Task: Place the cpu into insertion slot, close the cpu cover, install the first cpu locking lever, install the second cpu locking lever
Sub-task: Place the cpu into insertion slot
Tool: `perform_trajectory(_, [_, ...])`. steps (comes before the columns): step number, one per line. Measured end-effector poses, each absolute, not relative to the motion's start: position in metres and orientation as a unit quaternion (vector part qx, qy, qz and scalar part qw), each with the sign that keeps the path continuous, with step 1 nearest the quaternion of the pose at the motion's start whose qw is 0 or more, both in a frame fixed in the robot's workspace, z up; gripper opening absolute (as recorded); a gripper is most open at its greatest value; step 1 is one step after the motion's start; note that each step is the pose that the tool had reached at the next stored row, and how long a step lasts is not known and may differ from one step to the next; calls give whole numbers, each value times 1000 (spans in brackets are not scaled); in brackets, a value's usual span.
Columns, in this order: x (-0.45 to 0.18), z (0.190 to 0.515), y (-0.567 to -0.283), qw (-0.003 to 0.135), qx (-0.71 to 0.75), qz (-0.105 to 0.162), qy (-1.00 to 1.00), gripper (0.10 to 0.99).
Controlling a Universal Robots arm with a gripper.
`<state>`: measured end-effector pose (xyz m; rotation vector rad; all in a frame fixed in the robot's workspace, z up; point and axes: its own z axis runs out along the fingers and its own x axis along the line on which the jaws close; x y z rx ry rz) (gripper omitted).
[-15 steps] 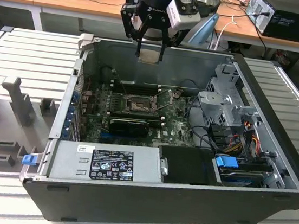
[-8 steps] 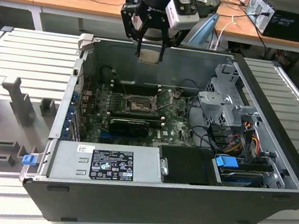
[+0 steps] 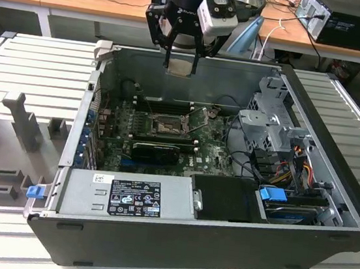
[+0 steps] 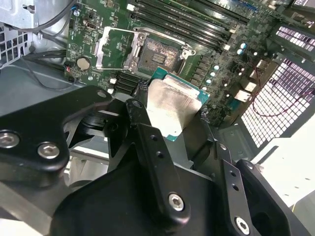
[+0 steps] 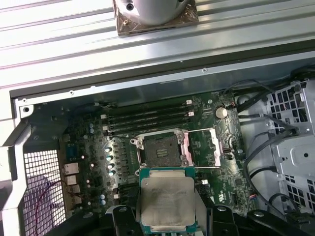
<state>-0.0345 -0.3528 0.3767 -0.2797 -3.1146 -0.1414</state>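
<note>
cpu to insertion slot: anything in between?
No obstruction. In the first wrist view the cpu, held in the gripper, shows just the slot's own metal rim between it and the open insertion slot; the cpu cover is swung aside.

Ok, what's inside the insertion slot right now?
Nothing: the insertion slot shows a bare dark centre, cpu cover swung open beside it. The cpu, held in the claw, hides only board beside the slot.
</note>
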Motion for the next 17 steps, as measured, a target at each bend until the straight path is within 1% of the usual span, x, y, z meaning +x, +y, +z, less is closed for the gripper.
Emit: perform_trajectory(17, [-35, 377, -353, 5, -110, -45, -993, 529])
